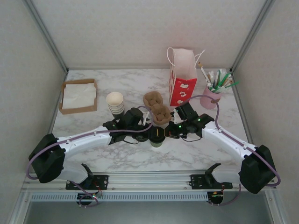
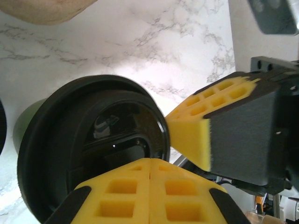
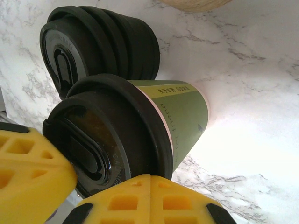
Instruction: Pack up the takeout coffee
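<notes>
The takeout coffee [image 1: 158, 137] stands upright mid-table, a green-sided paper cup [image 3: 184, 114] under a black lid [image 3: 112, 135]. My left gripper [image 1: 149, 135] comes at it from the left, shut, pads pressed together with nothing between them. Its tips [image 2: 150, 161] sit over the lid [image 2: 88, 149]. From the right, my right gripper [image 1: 168, 134] is also shut and empty, tips [image 3: 150, 177] against the lid's edge. Each wrist view catches the other gripper's yellow pad beside the lid.
A squat stack of black lids [image 3: 103, 46] sits just left of the cup. Behind are a brown cup carrier [image 1: 157, 108], a stack of cream cups [image 1: 115, 102], a red and white paper bag [image 1: 182, 79], a pink holder of sticks [image 1: 212, 95] and a napkin box [image 1: 78, 95].
</notes>
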You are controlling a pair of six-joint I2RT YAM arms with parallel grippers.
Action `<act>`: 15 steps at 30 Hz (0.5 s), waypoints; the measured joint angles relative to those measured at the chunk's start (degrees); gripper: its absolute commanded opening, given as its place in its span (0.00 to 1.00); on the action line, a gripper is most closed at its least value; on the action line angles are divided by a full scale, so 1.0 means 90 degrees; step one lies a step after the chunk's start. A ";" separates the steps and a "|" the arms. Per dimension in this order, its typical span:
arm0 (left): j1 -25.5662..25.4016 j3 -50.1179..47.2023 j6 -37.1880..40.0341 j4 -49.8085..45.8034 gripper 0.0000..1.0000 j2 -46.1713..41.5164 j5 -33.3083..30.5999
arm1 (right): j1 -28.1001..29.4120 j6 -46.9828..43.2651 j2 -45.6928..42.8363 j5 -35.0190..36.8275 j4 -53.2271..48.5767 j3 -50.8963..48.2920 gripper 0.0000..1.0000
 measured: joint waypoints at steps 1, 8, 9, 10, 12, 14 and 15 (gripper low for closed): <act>0.0000 -0.0032 0.0002 0.0070 0.06 -0.0005 -0.0002 | -0.0002 0.0000 0.0000 -0.0005 0.0022 -0.0015 0.00; 0.0002 -0.0296 -0.0049 0.0486 0.06 -0.0104 0.0019 | 0.0053 -0.0007 0.0036 0.0109 0.0019 -0.0019 0.00; 0.0002 -0.0318 -0.0053 0.0508 0.06 -0.0119 0.0019 | 0.0080 -0.0007 0.0046 0.0155 -0.0002 0.0002 0.00; 0.0002 -0.0333 -0.0056 0.0527 0.06 -0.0134 0.0019 | 0.0114 -0.0010 0.0070 0.0219 -0.0029 0.0039 0.00; 0.0002 -0.0364 -0.0078 0.0559 0.06 -0.0151 0.0019 | 0.0197 -0.0019 0.0141 0.0362 -0.0109 0.0138 0.00; 0.0002 -0.0379 -0.0102 0.0554 0.06 -0.0175 0.0019 | 0.0289 -0.0027 0.0226 0.0525 -0.0189 0.0250 0.00; 0.0002 -0.0389 -0.0107 0.0556 0.06 -0.0182 0.0019 | 0.0318 -0.0027 0.0260 0.0593 -0.0209 0.0287 0.00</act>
